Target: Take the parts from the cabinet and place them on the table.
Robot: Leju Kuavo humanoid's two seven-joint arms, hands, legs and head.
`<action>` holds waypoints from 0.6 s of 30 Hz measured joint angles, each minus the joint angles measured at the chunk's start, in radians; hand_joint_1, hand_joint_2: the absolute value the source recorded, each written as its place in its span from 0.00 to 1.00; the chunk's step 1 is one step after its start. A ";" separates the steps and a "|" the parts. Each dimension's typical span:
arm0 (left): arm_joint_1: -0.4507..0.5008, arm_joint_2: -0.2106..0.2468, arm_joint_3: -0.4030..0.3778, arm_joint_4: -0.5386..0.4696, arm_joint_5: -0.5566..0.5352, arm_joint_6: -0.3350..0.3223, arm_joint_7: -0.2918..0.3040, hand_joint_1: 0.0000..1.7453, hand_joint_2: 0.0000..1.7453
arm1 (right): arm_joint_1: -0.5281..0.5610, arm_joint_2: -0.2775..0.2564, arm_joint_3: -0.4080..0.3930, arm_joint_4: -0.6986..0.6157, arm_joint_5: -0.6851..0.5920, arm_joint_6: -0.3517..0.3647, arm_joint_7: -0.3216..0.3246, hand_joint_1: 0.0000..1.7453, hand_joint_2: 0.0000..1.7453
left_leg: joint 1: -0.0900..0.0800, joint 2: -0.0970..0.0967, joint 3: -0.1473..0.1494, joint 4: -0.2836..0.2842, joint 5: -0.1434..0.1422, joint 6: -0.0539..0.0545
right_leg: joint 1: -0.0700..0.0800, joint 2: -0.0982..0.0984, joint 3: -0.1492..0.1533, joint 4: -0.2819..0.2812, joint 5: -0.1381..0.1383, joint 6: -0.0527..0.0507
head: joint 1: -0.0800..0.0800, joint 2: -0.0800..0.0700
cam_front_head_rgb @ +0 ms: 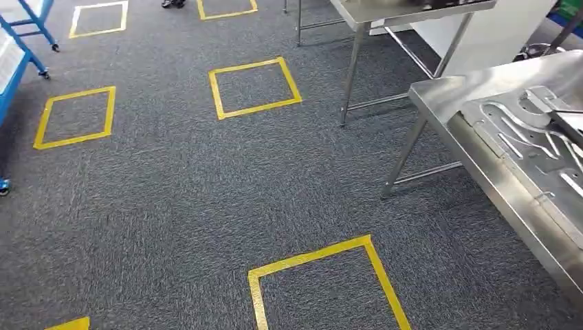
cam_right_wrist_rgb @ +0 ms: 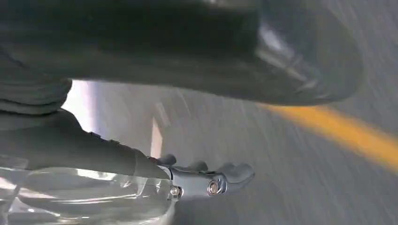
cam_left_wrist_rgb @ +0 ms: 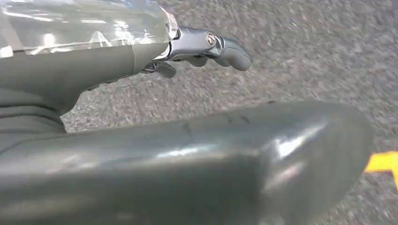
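Open grey carpet with yellow tape squares fills the left and middle of the head view. A steel table carrying a pressed metal panel blocks the right edge; a second table stands upper centre, a blue cart at far left

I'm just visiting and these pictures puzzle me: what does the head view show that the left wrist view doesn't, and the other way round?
Only the head view shows the steel table at right with a flat stamped metal part lying on it, a second steel table behind, and several yellow tape squares. Only the left wrist view shows the robot's left hand, holding nothing, above the floor. Both show grey carpet with yellow tape.
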 joint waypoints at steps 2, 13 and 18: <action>0.007 0.011 -0.013 0.000 -0.011 -0.005 -0.003 0.00 0.00 | -0.007 0.030 -0.046 0.067 -0.090 0.090 0.054 0.00 0.00 | 0.010 0.016 0.077 -0.148 0.085 -0.011 | -0.008 -0.018 0.002 0.004 -0.005 0.007 | 0.000 0.000; 0.002 0.045 -0.039 0.001 0.001 0.014 -0.060 0.00 0.00 | -0.042 0.093 -0.217 0.192 -0.178 0.215 0.124 0.00 0.00 | -0.016 -0.002 0.143 -0.305 0.138 0.063 | -0.011 0.047 -0.110 0.269 -0.161 0.049 | 0.000 0.000; 0.004 0.043 -0.039 0.001 0.014 0.016 -0.066 0.00 0.00 | -0.046 0.099 -0.223 0.204 -0.157 0.222 0.097 0.00 0.00 | -0.028 -0.070 0.143 -0.295 0.138 0.065 | 0.005 0.077 -0.057 0.128 -0.028 0.019 | 0.000 0.000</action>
